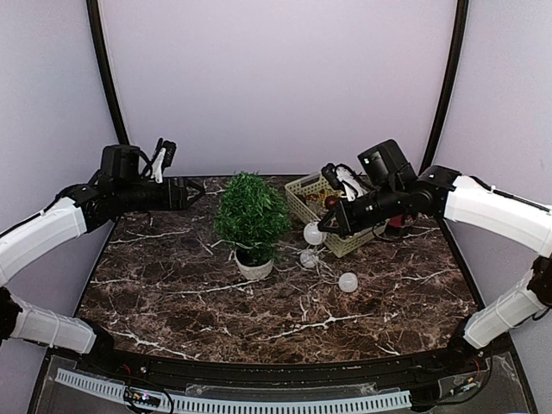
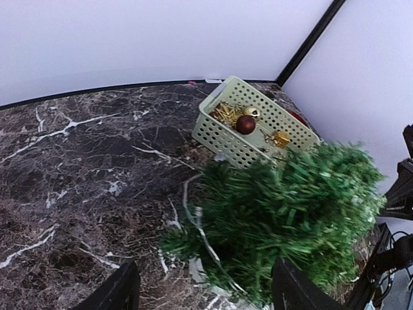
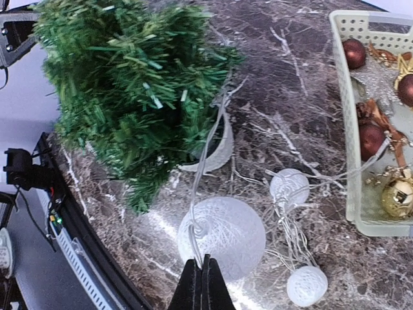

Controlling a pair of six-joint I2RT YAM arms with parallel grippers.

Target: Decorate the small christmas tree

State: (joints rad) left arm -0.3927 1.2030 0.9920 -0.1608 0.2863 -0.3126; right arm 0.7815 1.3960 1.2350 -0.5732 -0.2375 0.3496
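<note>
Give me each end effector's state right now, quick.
Left end effector: open, holding nothing.
Right end effector: closed, apparently pinching the wire of the light string.

light: soft, even | shadows: faint | glare: sheen on table (image 1: 285, 319) | blur: small christmas tree (image 2: 303, 213), left wrist view

Pale green basket (image 2: 226, 139), red baubles (image 2: 245, 124), marble table (image 1: 259, 319)

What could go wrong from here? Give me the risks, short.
1. The right fingers pinch the light string that runs up into the small christmas tree; a hard pull could tip it on its little pot.
2. Loose string bulbs lie tangled near the basket; they might snag.
</note>
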